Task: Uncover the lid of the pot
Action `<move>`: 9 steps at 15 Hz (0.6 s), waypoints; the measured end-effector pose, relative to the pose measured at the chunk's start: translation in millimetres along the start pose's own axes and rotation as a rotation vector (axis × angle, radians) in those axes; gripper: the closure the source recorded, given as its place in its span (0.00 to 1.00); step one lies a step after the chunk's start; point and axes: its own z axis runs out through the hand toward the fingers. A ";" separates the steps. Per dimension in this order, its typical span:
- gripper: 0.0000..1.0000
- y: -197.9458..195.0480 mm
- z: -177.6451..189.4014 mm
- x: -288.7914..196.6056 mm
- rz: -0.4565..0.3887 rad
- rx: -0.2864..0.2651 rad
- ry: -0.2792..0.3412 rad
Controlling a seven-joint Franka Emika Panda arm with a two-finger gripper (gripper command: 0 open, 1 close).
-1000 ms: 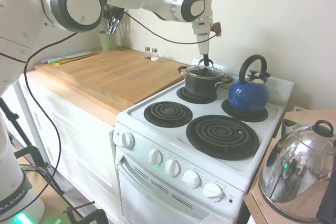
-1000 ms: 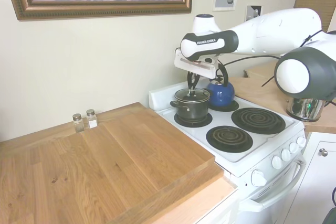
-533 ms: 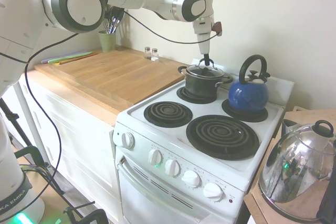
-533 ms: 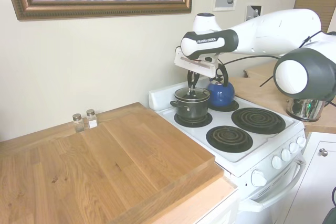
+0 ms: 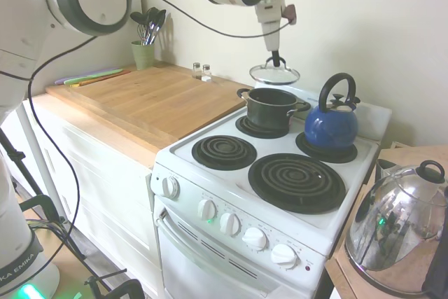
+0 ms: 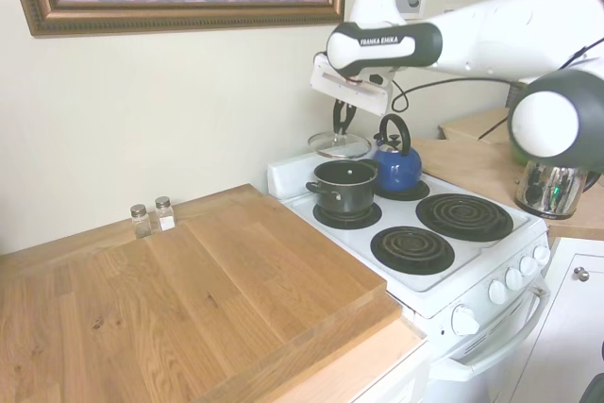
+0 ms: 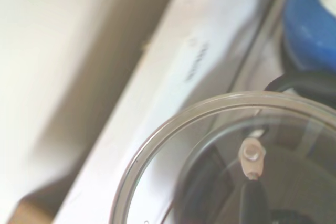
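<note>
Where a second ago it sat on the pot (image 5: 270,105), the lid (image 5: 274,73) now hangs clear above it, toward the back wall, the gripper (image 5: 276,58) pinching its black loop handle. The pot stands open on the stove's (image 5: 231,185) rear burner beside the blue kettle (image 5: 332,126): essentially uncovered, only setting down remains.
</note>
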 end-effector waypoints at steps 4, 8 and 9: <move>1.00 49.8 -71.0 -85.7 -0.137 0.034 -0.043; 1.00 134.9 -73.7 -182.4 -0.262 0.026 -0.029; 1.00 158.6 -65.7 -200.3 -0.284 0.011 -0.023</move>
